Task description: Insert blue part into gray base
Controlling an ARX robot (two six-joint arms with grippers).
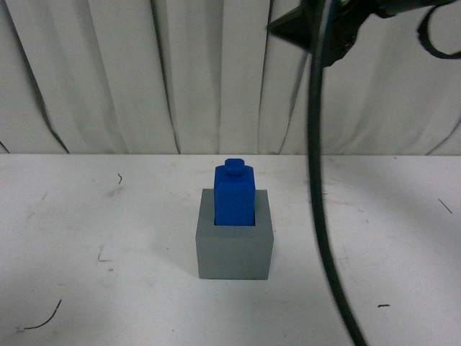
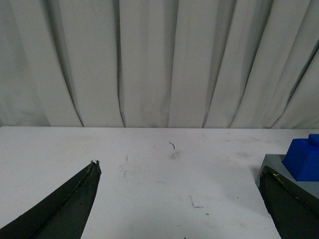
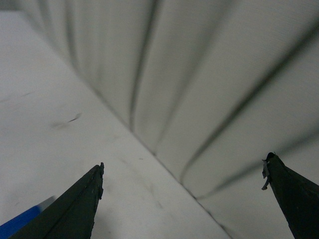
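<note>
Front view: the blue part [image 1: 235, 196] is seen standing upright in the square recess of the gray base [image 1: 235, 252], just below the centre of the frame. Its lower end is sunk in the recess, while its upper half and the small knob on top are left showing above the gray rim. The base is set on the white worktop [image 1: 94, 216], which is marked by a few dark scuffs. A pleated white curtain [image 1: 144, 72] is hung behind, across the upper half of the frame. A dark part of the right arm [image 1: 324, 29] is seen in the upper right, high above the worktop. A black cable [image 1: 315, 180] is draped from it to the lower edge, right of the base and apart from it.

In the left wrist view the left gripper [image 2: 179, 168] is shown spread wide with nothing held, and bare worktop is seen between its dark fingers [image 2: 65, 209]. A corner of the base and of the blue part is seen just beside one finger; whether contact is made cannot be told.

In the right wrist view the right gripper [image 3: 183, 164] is likewise spread wide and empty, with curtain folds seen in the gap.
</note>
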